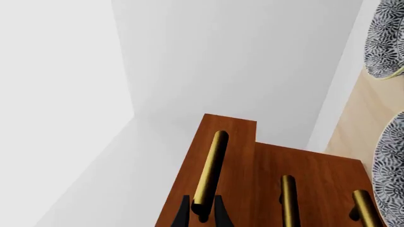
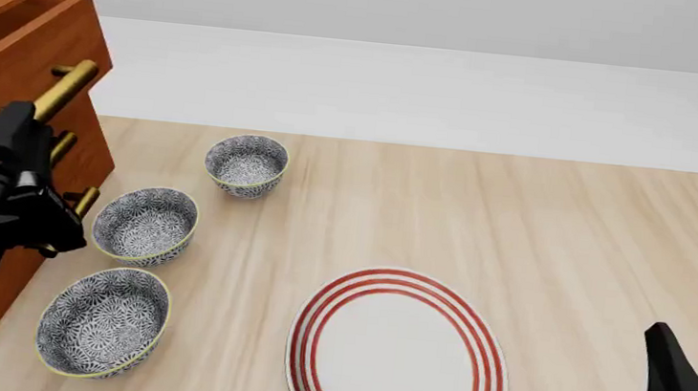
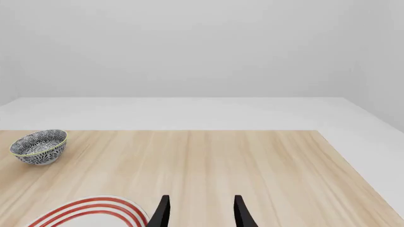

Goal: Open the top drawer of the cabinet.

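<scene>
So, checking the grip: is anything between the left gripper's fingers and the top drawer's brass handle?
Nothing: in the left wrist view, the left gripper fingers straddle the brass bar handle of the reddish-brown wooden top drawer.

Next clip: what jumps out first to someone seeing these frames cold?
The reddish-brown cabinet at the table's left edge, its top drawer jutting out past the two below, with the left gripper clamped on its brass handle. Then the red-ringed plate front and centre, with three patterned bowls between it and the cabinet.
</scene>
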You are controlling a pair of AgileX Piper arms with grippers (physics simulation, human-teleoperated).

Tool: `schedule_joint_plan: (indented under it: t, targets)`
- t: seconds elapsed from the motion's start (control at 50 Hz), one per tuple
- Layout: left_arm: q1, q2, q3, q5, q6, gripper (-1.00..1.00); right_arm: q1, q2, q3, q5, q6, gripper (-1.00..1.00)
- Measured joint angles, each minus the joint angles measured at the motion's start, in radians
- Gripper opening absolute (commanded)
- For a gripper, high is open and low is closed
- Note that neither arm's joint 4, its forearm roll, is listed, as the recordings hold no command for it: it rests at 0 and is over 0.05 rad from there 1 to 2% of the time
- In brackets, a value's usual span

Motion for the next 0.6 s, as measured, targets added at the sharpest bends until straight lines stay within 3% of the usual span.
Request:
schedule_joint_plan:
  t: [0.22,0.24,0.6]
  targets:
    - [0.0,-0.001,0.0,0.001,-0.007,-1.0,0.0,0.0,0.0,0.0,0.0,1.0]
    - [-0.001,-0.001,0.0,0.001,-0.007,1.0,0.0,0.0,0.0,0.0,0.0,1.0]
    - [0.0,-0.062,0.032,0.025,-0.012,1.0,0.0,0.0,0.0,0.0,0.0,1.0]
